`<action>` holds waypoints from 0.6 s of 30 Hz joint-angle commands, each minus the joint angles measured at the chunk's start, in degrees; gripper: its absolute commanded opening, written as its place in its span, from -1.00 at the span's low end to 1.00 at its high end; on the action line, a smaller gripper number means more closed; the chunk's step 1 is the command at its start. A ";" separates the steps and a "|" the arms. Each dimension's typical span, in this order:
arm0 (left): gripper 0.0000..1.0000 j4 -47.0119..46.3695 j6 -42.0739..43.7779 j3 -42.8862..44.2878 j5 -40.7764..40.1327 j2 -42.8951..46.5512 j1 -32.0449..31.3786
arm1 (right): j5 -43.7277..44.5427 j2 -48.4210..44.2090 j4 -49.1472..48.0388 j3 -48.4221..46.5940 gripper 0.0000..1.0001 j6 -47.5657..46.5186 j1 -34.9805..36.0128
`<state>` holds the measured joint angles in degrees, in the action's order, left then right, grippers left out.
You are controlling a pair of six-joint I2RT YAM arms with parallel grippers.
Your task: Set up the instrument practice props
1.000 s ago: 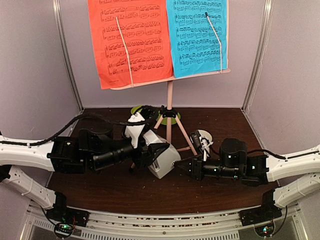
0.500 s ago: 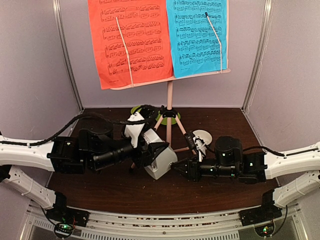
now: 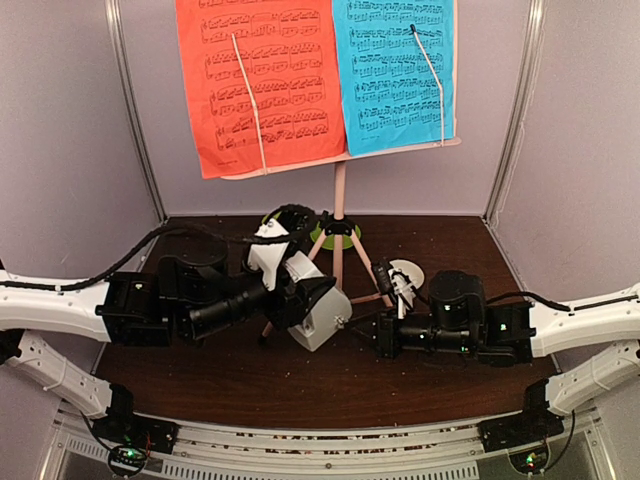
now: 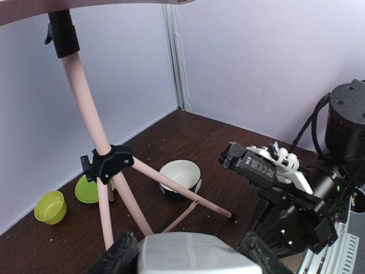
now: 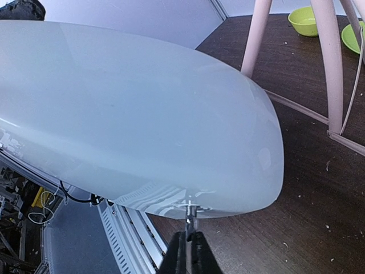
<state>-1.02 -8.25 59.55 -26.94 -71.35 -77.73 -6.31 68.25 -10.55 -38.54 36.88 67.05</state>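
Mid-frame, my left pincer [image 4: 191, 257] is clamping the metronome [image 3: 325, 318] while my right pincer [image 5: 186, 251] is pinching its thin metal pin [image 5: 189, 216].

Two robot arms reach in from the lower left and lower right of the overhead view. The left arm [image 3: 50, 310] and right arm [image 3: 600, 320] have white shells and bulky black joint housings. A black ribbed cable [image 3: 130, 255] runs along the left arm. Small green lights [image 3: 430, 338] glow on the right arm's housing. Black base mounts [image 3: 135, 432] sit along the bottom edge.
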 commanded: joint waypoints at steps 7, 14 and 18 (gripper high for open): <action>-1.00 -10.16 -0.06 3.45 -0.13 0.03 -0.14 | -0.81 2.23 -4.20 -2.73 -0.67 1.34 0.52; -1.00 -9.84 -0.11 3.06 0.05 0.59 -0.14 | 3.71 1.63 -1.25 -2.93 -0.73 3.46 0.12; -1.00 -9.91 -0.09 2.94 -0.04 0.86 -0.14 | 4.02 1.94 0.39 -3.22 -0.52 6.11 -0.41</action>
<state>-1.63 -8.21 59.57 -27.29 -72.12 -77.67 -4.91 70.17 -11.40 -39.92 40.32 67.11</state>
